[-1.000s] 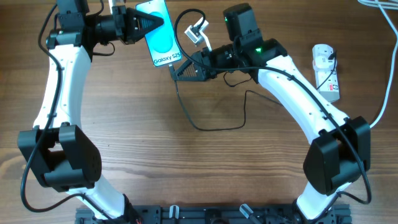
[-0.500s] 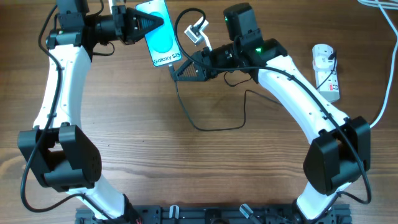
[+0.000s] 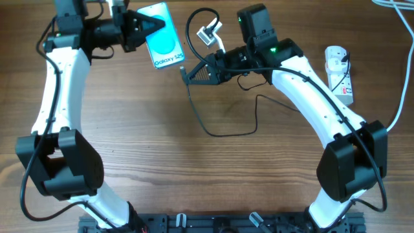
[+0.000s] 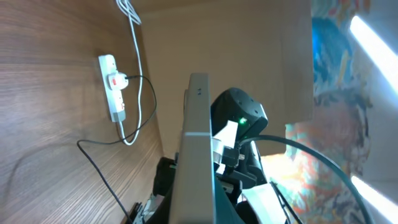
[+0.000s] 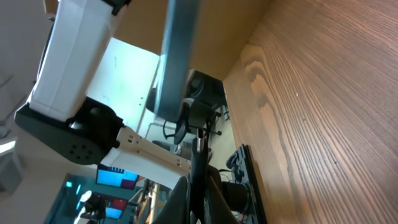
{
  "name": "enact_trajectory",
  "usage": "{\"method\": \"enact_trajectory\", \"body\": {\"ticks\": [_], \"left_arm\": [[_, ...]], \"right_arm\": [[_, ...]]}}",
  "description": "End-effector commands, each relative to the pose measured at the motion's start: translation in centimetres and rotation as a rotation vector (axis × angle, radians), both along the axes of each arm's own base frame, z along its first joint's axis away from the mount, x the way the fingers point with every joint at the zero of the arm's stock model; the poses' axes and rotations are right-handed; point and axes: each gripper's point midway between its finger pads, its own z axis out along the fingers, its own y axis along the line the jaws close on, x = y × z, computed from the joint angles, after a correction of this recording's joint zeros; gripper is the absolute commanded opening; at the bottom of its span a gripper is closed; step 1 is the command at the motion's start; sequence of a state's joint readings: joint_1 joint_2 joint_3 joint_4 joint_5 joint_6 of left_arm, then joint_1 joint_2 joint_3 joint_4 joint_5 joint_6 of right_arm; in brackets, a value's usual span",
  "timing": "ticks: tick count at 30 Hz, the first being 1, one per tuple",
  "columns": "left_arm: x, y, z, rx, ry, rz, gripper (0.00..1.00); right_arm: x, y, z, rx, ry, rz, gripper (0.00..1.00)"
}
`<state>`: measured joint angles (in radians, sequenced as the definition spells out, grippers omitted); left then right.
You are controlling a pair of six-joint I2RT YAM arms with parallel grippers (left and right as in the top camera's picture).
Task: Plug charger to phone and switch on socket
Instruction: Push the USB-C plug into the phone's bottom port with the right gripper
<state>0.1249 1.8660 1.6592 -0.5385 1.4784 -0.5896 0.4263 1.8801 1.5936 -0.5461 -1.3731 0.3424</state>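
Left gripper (image 3: 146, 27), seen from overhead, is clamped on the phone (image 3: 163, 44) at its far end. The right gripper (image 3: 189, 74) pinches the charger (image 3: 226, 134) at its connector; the tip sits just beside the phone's lettered end, not touching. The socket (image 3: 339, 74) lies just to the right of the right arm.

Left wrist: the phone (image 4: 198, 162) shows edge-on, and the socket's (image 4: 112, 87) red switch shows beyond it.

Right wrist: fingers (image 5: 176, 198) are pressed on the charger (image 5: 198, 162), which points at the phone's (image 5: 176, 56) edge with a gap between.
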Motion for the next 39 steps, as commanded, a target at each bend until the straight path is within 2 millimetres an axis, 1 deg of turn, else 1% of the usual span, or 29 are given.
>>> {"method": "enact_trajectory", "body": {"ticks": [1, 4, 7, 15, 18, 25, 33, 39], "left_arm": [[-0.6, 0.1, 0.9, -0.006, -0.034, -0.009, 0.04], [-0.5, 0.1, 0.9, -0.004, -0.043, -0.009, 0.04], [-0.5, 0.1, 0.9, -0.002, -0.053, -0.009, 0.04], [-0.7, -0.5, 0.9, -0.002, -0.053, -0.023, 0.04], [-0.8, -0.7, 0.9, -0.003, -0.052, -0.028, 0.04], [-1.1, -2.3, 0.8, 0.005, -0.056, -0.057, 0.04], [-1.1, -2.3, 0.8, 0.004, -0.055, -0.059, 0.04], [-1.1, -2.2, 0.8, 0.004, -0.056, -0.056, 0.04]], "right_arm": [[-0.4, 0.0, 1.7, 0.051, -0.047, 0.033, 0.04], [-0.5, 0.0, 1.8, 0.057, -0.049, 0.04, 0.04], [-1.0, 0.0, 2.3, 0.093, -0.063, 0.071, 0.05], [-1.9, 1.1, 2.5, 0.104, -0.089, 0.103, 0.05], [-1.8, 1.1, 2.4, 0.099, -0.094, 0.097, 0.05], [-1.4, 1.3, 2.5, 0.099, -0.111, 0.085, 0.05], [-0.9, 1.3, 2.2, 0.077, -0.117, 0.06, 0.05], [-0.3, 0.8, 2.2, 0.074, -0.11, 0.043, 0.04]]}}
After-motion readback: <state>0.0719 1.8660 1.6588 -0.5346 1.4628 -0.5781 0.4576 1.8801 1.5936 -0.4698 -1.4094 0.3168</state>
